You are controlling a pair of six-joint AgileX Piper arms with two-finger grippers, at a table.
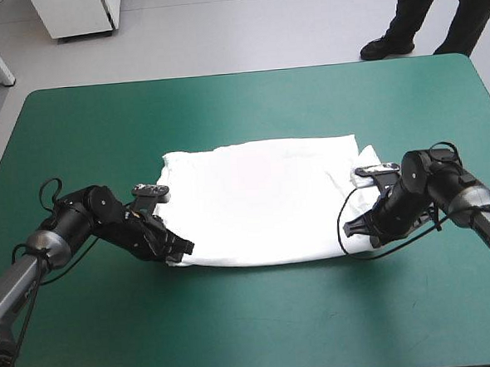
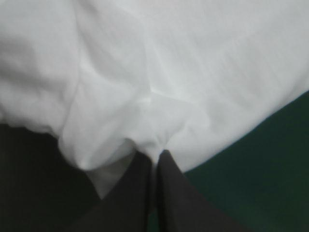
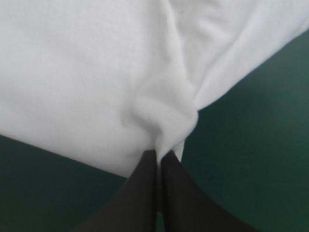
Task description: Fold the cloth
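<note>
At the middle of the teal-green table (image 1: 240, 109) lies one white T-shirt (image 1: 263, 203), spread flat as a broad rectangle with its long sides running from 9 to 3 o'clock. Two grippers are on it, one at each near corner. Seen from above, the left gripper (image 1: 181, 250) sits at the T-shirt's 7 o'clock corner and the right gripper (image 1: 357, 226) at its 4 o'clock corner, both low over the table. In each wrist view the black fingers (image 2: 140, 193) press all but together into one pointed arch, with a pucker of white cloth pinched between the tips. The rest of the cloth spreads out ahead of them. One small flap pokes out at the T-shirt's 2 o'clock corner.
</note>
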